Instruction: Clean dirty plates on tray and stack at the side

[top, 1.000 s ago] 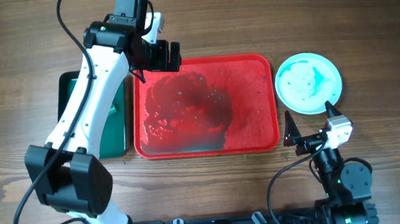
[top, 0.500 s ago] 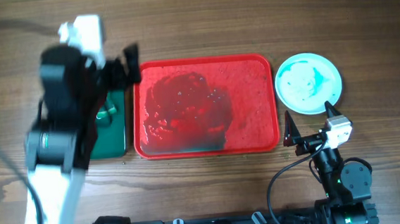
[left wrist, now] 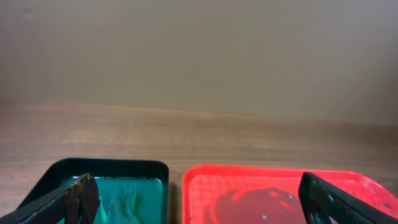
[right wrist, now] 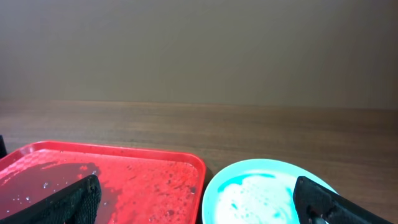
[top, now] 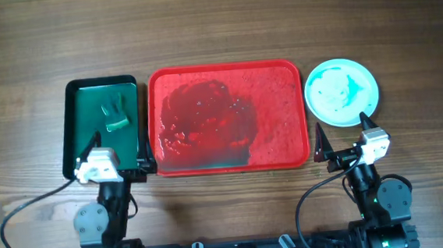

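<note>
One pale-blue plate [top: 341,90] with green smears lies on the table right of the red tray [top: 225,66]; whether others lie under it I cannot tell. The tray holds no plate, only a dark wet patch and specks. My left gripper [top: 119,147] is open and empty at the near edges of the green and red trays. My right gripper [top: 343,133] is open and empty just in front of the plate. The left wrist view shows the red tray [left wrist: 280,180] between my open left gripper [left wrist: 202,202]. The right wrist view shows the plate [right wrist: 267,190], the red tray [right wrist: 124,158] and my open right gripper [right wrist: 196,202].
A narrow dark green tray [top: 87,102] stands left of the red tray and holds a small green lump [top: 115,116]; it also shows in the left wrist view [left wrist: 112,167]. Bare wooden table lies behind the trays and at the front.
My left arm has pulled back from over the red tray's far left corner to the table's front, gripper high and open. The right arm and plate have not moved.
</note>
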Motion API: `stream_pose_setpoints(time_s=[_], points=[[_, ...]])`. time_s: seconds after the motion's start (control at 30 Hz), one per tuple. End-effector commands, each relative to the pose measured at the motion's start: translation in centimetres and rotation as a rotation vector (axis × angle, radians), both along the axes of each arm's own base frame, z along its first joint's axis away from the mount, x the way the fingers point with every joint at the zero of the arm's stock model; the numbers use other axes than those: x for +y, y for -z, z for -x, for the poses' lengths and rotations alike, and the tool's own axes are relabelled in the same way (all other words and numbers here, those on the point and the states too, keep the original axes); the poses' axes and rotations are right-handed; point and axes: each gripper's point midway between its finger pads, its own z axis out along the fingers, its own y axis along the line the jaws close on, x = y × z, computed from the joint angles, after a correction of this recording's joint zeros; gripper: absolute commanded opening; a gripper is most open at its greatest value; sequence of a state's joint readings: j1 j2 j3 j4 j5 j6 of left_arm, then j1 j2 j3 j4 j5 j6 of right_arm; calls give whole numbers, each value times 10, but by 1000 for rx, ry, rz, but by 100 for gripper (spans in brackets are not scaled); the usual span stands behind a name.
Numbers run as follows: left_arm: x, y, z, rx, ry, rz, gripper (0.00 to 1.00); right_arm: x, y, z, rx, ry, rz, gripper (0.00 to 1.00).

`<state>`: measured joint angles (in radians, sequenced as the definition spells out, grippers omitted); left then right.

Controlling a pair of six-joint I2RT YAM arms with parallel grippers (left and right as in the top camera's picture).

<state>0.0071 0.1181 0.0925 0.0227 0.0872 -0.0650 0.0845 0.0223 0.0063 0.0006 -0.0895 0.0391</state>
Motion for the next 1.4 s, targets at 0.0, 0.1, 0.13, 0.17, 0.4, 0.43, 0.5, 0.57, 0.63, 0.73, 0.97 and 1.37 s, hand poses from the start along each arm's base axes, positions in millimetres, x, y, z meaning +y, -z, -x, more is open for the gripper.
stream_pose_setpoints(time_s=[0.0, 0.1, 0.13, 0.17, 0.4, 0.43, 0.5, 0.57, 0.63, 0.73, 0.97, 1.37], points=[[4, 9, 3, -28, -24, -5, 100, 3, -2, 1, -11, -19, 11, 100], [5, 20, 3, -13, -24, -6, 100, 3, -2, 1, -11, -19, 11, 100], [5, 21, 3, -9, -24, -6, 100, 3, -2, 1, -11, -19, 11, 100], [5, 25, 3, 6, -24, -6, 100, 3, -2, 1, -11, -19, 11, 100], [4, 40, 4, 66, -23, -5, 100, 3, -2, 1, -11, -19, 11, 99], [4, 40, 4, 66, -23, -5, 100, 3, -2, 1, -11, -19, 11, 100], [4, 40, 4, 66, -23, -5, 100, 3, -2, 1, -11, -19, 11, 100], [4, 40, 4, 66, -23, -5, 100, 3, -2, 1, -11, -19, 11, 100], [4, 40, 4, 66, -23, -5, 100, 3, -2, 1, -11, -19, 11, 100], [4, 40, 4, 66, -23, -5, 100, 3, -2, 1, -11, -19, 11, 100], [4, 40, 4, 66, -23, -5, 100, 3, -2, 1, -11, -19, 11, 100], [4, 40, 4, 66, -23, -5, 100, 3, -2, 1, -11, -19, 11, 100]])
